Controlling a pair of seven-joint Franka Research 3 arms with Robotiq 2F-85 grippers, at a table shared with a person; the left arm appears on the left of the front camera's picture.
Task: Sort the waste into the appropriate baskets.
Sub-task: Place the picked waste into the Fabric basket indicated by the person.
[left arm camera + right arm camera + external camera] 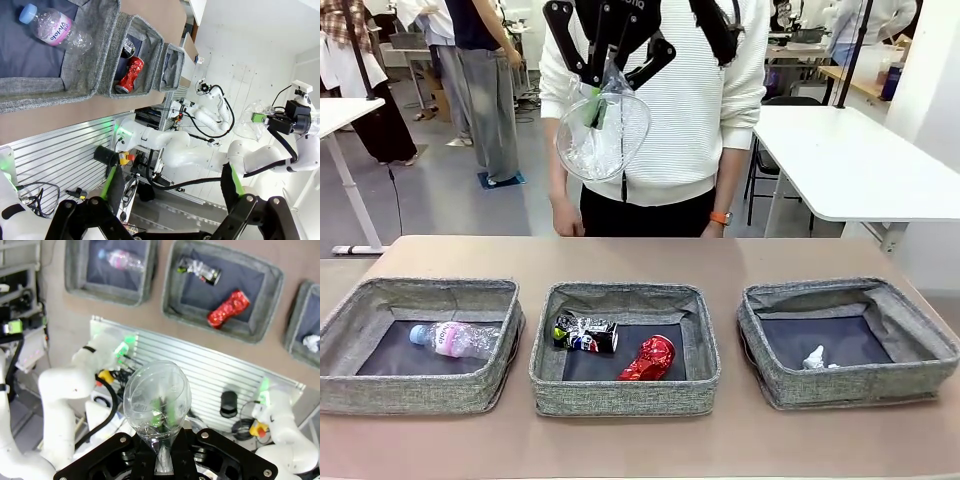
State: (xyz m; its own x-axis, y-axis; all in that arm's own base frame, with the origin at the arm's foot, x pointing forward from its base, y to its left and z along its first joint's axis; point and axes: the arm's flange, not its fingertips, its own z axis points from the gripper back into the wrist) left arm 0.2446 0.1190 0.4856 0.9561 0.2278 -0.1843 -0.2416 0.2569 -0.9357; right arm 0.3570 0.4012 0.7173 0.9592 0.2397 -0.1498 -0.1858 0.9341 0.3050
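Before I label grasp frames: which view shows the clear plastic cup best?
The right wrist view: the clear plastic cup sits close, pinched in the right gripper. The front view shows it raised high; the left wrist view shows it small and distant.

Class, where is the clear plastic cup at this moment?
In the front view the clear plastic cup hangs high above the middle basket, pinched in the right end effector.
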